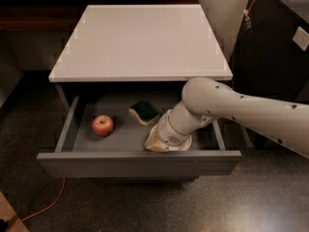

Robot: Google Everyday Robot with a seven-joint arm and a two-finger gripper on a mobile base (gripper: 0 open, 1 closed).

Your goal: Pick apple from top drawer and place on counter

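The apple (102,125), small and red, lies on the floor of the open top drawer (137,162), at its left side. My gripper (157,143) reaches down into the drawer at its right-middle, over a white bowl (184,144). It is about a hand's width to the right of the apple and does not touch it. The white arm comes in from the right and hides most of the bowl. The white counter (140,40) tops the cabinet behind the drawer and has nothing on it.
A green-and-yellow sponge (144,111) lies in the drawer between the apple and the arm. A dark cabinet with an orange cable (270,37) stands to the right. An orange cable (41,208) runs over the speckled floor at lower left.
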